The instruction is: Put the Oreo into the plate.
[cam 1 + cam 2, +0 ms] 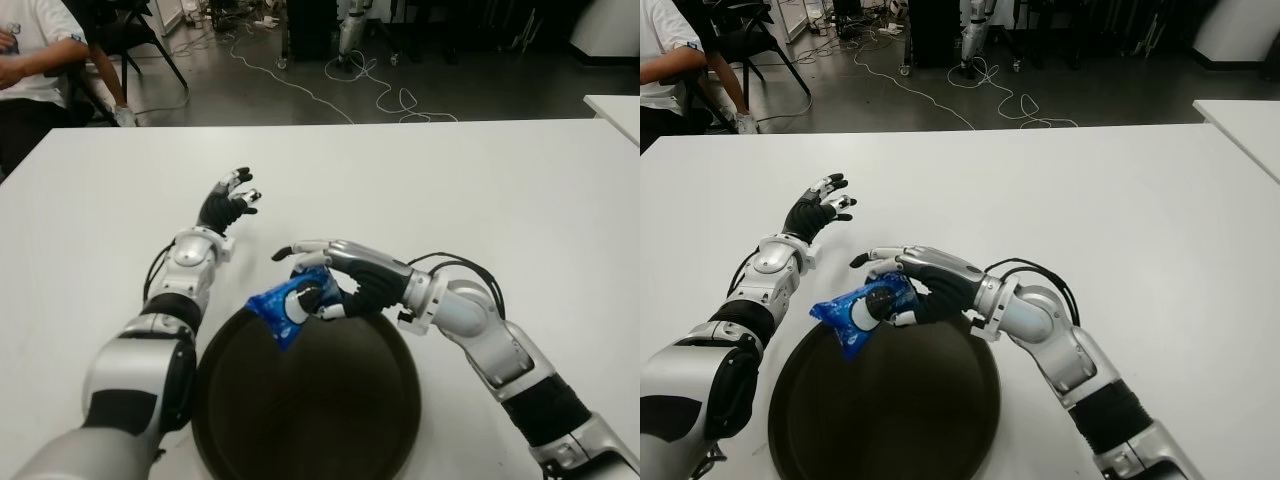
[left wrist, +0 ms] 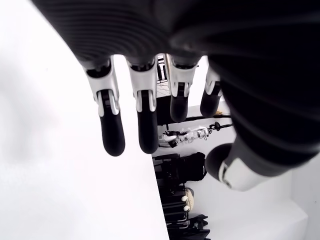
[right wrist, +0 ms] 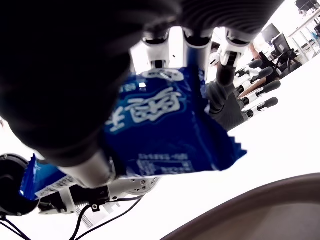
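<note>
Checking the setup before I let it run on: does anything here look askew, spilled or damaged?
Nothing stands out. The right hand grips the blue Oreo pack at the far rim of the dark plate, the pack tilted but intact. The left hand shows open over the white table, holding nothing.

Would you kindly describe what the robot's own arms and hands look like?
Both arms have silver-grey shells with black joint sections. The left hand and right hand have black palms and silver-and-white fingers with black tips. Black cables loop at the right wrist, and another runs along the left forearm.
</note>
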